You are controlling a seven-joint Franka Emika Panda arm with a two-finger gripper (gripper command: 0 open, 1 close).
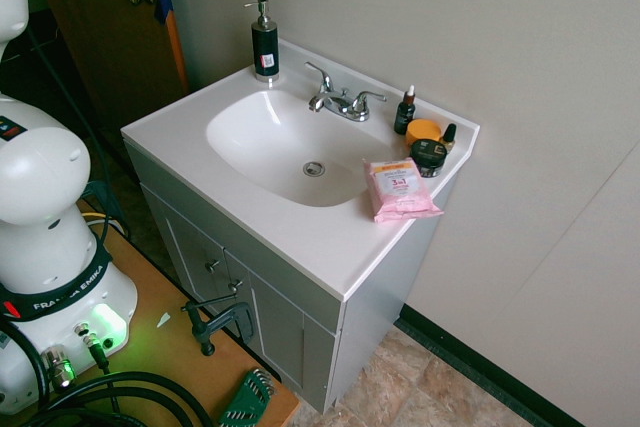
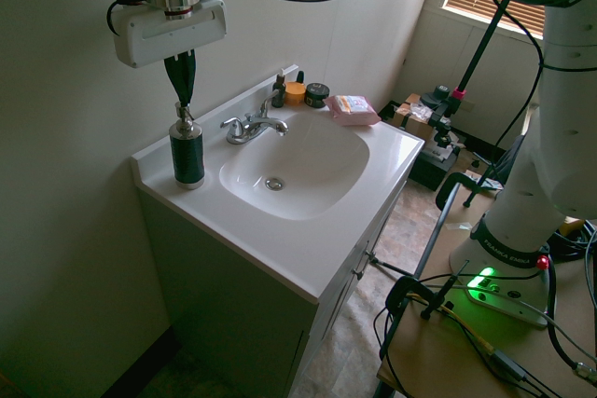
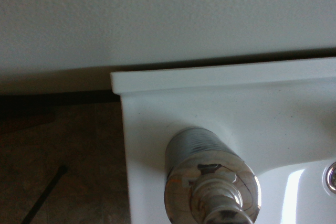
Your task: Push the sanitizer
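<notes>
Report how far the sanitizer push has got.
Done: the tool is shut, pointing straight down, with its tip right above the pump head of the sanitizer, at the sink counter's back corner. In hand: whether the tip touches the pump cannot be told. Left: the press itself; nothing shows the pump pressed down.

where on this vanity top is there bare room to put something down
Free: the front ledge between the sink basin and the counter's front edge, and the strip between the sanitizer and the faucet. Crowded: the far corner with the wipes pack, jars and dropper bottle.
</notes>
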